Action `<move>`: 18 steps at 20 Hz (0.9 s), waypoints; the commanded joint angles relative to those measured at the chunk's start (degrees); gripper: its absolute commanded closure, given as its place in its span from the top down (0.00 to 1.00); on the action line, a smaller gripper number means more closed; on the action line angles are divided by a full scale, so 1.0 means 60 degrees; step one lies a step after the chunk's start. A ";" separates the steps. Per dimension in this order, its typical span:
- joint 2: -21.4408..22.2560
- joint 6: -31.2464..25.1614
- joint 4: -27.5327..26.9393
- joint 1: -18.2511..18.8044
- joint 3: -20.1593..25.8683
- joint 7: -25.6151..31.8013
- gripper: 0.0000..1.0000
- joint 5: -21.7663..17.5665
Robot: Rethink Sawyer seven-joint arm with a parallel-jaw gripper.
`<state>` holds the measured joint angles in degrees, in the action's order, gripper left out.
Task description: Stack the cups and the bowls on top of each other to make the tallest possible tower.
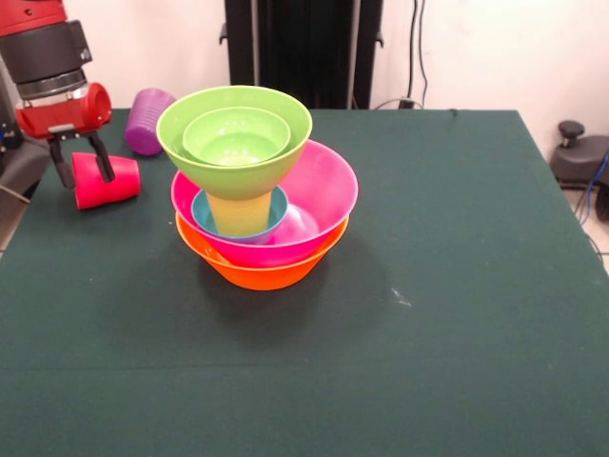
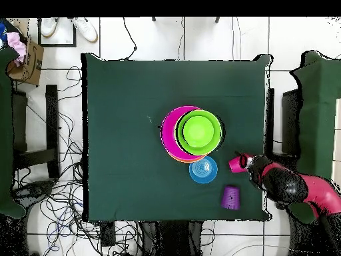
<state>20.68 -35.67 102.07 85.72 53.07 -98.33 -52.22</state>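
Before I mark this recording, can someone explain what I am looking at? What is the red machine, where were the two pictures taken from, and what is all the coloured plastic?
The red and black machine is a robot arm; its end effector is the two-fingered part at its tip. One picture faces the robot from across the table, the other looks straight down from above.

On the dark green table stands a tower of plastic dishes: an orange bowl at the bottom, a pink bowl in it, then a blue bowl with a yellow cup standing upright in it, a green bowl on top of the cup, and a smaller green bowl nested inside that.

Off the tower, a purple cup lies on its side, and the overhead view shows another blue bowl beside the stack.

The end effector's fingers are closed around a red cup lying on its side.
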 commanded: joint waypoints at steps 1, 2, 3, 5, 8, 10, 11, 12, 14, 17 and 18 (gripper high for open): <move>-0.0142 -0.1128 -0.0987 -0.0090 -0.0556 0.4056 1.00 -0.0579; -0.0137 -0.1121 -0.1009 -0.0056 -0.0561 0.4089 1.00 -0.0579; -0.0141 -0.1138 -0.1029 -0.0035 -0.0565 0.4134 1.00 -0.0569; -0.0113 -0.1150 -0.1039 -0.0018 -0.0584 0.4188 1.00 -0.0552; -0.0081 -0.1127 -0.1040 -0.0034 -0.0647 0.4221 1.00 -0.0542; -0.0079 -0.1152 -0.1021 -0.0055 -0.0710 0.4221 1.00 -0.0515; -0.0072 -0.1130 -0.1000 -0.0065 -0.0730 0.4203 1.00 -0.0516; -0.0066 -0.1148 -0.0977 -0.0085 -0.0774 0.4196 1.00 -0.0519; -0.0094 -0.1130 -0.0917 -0.0102 -0.0872 0.4124 1.00 -0.0532; 0.0049 -0.1300 -0.0870 -0.0270 -0.1209 0.3744 1.00 -0.0580; 0.0106 -0.1341 -0.0844 -0.0318 -0.1299 0.3624 1.00 -0.0586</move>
<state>20.67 -36.33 100.02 87.36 51.94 -91.79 -52.22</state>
